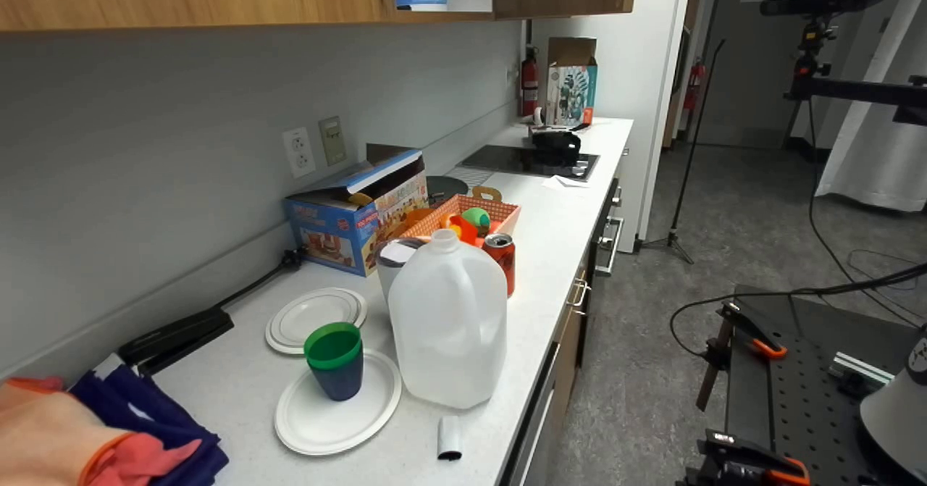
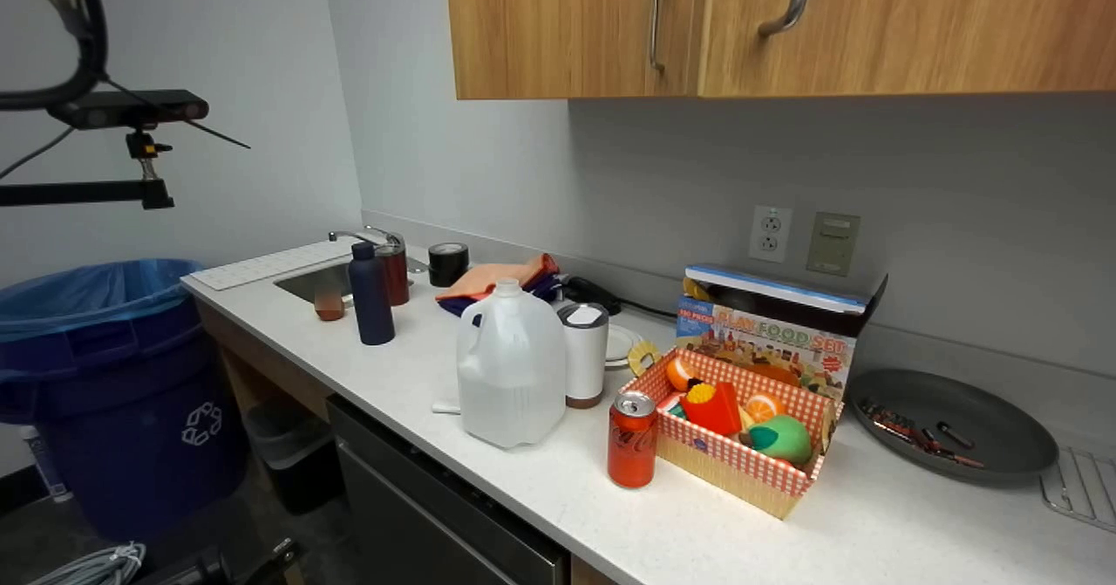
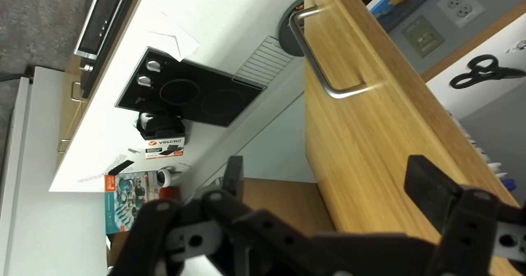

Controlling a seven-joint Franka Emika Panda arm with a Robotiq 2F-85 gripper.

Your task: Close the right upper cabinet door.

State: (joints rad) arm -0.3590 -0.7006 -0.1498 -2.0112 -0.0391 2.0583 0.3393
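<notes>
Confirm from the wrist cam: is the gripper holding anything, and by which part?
Nothing is held: the gripper stands open, and the bar handle of the cabinet door lies clear of its fingers.

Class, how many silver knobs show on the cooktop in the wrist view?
2: the upper knob, nearer the white paper, and the lower knob, nearer the black object. That object, overlapping the cooktop, may hide others.

End effector (image 3: 331, 181) spread wide in lower wrist view; fingers (image 3: 429, 191) apparently parallel, blurred.
</notes>
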